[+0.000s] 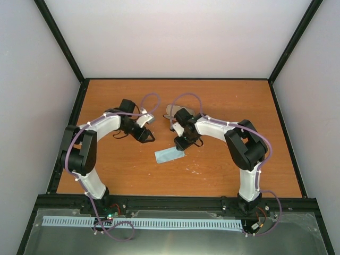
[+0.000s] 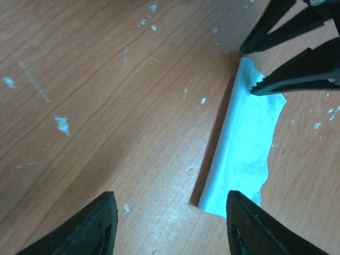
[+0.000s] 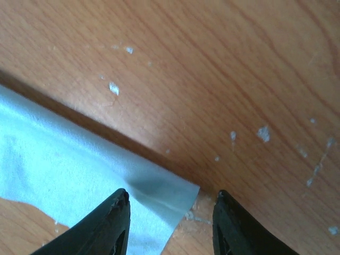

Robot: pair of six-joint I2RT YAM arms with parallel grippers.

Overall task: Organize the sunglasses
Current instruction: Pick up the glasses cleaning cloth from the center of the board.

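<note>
From above: finds left gripper [image 1: 147, 135] and right gripper [image 1: 180, 143] close together at middle of bench [image 1: 223, 170] over pale blue cloth [image 1: 170, 155], with brown case [image 1: 171, 110] behind toward far edge. Cannot make out sunglasses anywhere.

Left wrist: shows own jaws wide, holding nothing, facing cloth's folded long edge.

Right wrist: shows jaws parted astride cloth corner, not gripping, probably lined up to pinch and straighten it.

Beyond the right jaws, the brown case [image 1: 171, 110] is half hidden by the right arm [image 1: 212, 126]. The blue cloth [image 3: 64, 170] between those jaws runs off the wrist view's left edge.
</note>
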